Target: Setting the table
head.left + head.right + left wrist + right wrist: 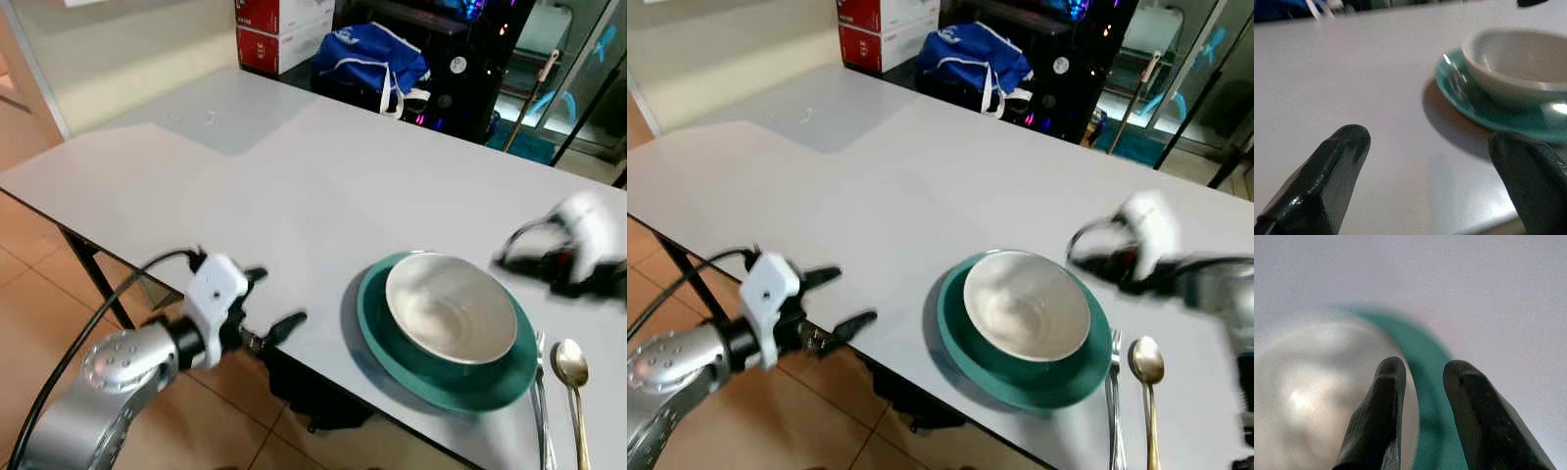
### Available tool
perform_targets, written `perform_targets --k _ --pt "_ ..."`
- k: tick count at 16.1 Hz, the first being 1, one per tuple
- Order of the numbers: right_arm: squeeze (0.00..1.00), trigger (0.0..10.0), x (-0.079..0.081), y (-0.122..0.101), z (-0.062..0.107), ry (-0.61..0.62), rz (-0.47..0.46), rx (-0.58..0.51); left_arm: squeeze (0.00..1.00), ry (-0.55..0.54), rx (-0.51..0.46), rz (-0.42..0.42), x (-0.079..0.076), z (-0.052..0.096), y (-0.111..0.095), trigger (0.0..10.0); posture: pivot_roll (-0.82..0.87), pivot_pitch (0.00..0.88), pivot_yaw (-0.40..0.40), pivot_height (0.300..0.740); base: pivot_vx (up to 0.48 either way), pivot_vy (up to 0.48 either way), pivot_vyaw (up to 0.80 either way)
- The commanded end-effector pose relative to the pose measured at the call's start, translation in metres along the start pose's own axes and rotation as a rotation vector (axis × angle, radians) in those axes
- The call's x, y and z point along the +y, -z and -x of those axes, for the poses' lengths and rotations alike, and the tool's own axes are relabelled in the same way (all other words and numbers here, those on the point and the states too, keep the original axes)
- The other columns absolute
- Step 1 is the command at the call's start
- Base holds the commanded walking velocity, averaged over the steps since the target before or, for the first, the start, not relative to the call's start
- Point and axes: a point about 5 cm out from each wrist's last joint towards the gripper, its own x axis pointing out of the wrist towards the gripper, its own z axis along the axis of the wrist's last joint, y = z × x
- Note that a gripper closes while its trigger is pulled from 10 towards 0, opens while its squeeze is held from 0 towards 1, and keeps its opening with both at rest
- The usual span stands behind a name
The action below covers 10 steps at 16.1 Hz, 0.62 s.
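My left gripper (272, 301) sits right at the near edge of the white table (294, 186), fingers spread wide with nothing between them, level with the tabletop. Its wrist camera looks low across bare surface to the teal plate (1484, 115) and the white bowl (1520, 63) on it, showing the shadow under the plate's rim, which my head view flattens. To the right, plate and bowl sit close to the near edge, with a spoon (573, 377) and a fork (541, 401) lying just beside the plate on its right. My right gripper (1097, 259) hovers blurred past the bowl's far right rim; its wrist camera shows the fingers slightly parted, empty, over bowl and plate rim. Beyond, the table runs wide and bare toward a blue bag (372, 54) and red-and-white boxes (279, 29) behind the far edge.
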Motion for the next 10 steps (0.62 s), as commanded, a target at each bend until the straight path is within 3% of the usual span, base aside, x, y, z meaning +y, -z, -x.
perform_targets --k 1,4,5,6,7,8,10 --pt "0.00 10.0 0.005 -0.010 0.009 -0.028 0.028 -0.076 0.00 -0.060 -0.005 -0.017 0.008 -0.001 -0.003 10.0 0.00 0.000 -0.067 0.740 0.000 0.000 0.00" --pt "0.00 10.0 0.022 -0.033 -0.007 0.124 0.239 -0.349 0.00 -0.306 0.011 -0.090 0.036 -0.011 -0.007 10.0 0.00 0.000 -0.066 0.740 0.000 0.480 0.00" --pt "0.00 10.0 0.038 -0.041 -0.023 0.212 0.310 -0.440 0.00 -0.432 0.011 -0.126 0.050 -0.016 -0.011 10.0 0.00 0.000 -0.062 0.740 0.000 0.480 0.00" --pt "0.00 10.0 0.051 -0.046 -0.034 0.219 0.272 -0.479 0.00 -0.516 0.009 -0.154 0.058 -0.020 -0.014 10.0 0.00 0.000 -0.062 0.740 0.000 0.480 0.00" --pt "0.00 10.0 0.068 -0.049 -0.051 0.242 0.229 -0.495 0.00 -0.558 -0.006 -0.200 0.061 -0.026 -0.021 10.0 0.00 0.000 -0.048 0.740 0.000 0.480 0.00" --pt "0.00 10.0 0.077 -0.051 -0.057 0.236 0.235 -0.514 0.00 -0.571 -0.028 -0.194 0.061 -0.028 -0.025 10.0 0.00 0.000 -0.048 0.740 0.000 0.480 0.00" --pt "0.00 10.0 0.106 -0.057 -0.073 0.177 0.155 -0.627 0.00 -0.641 -0.093 -0.196 0.064 -0.029 -0.036 10.0 0.02 0.000 -0.057 0.740 0.000 0.480 -0.80"
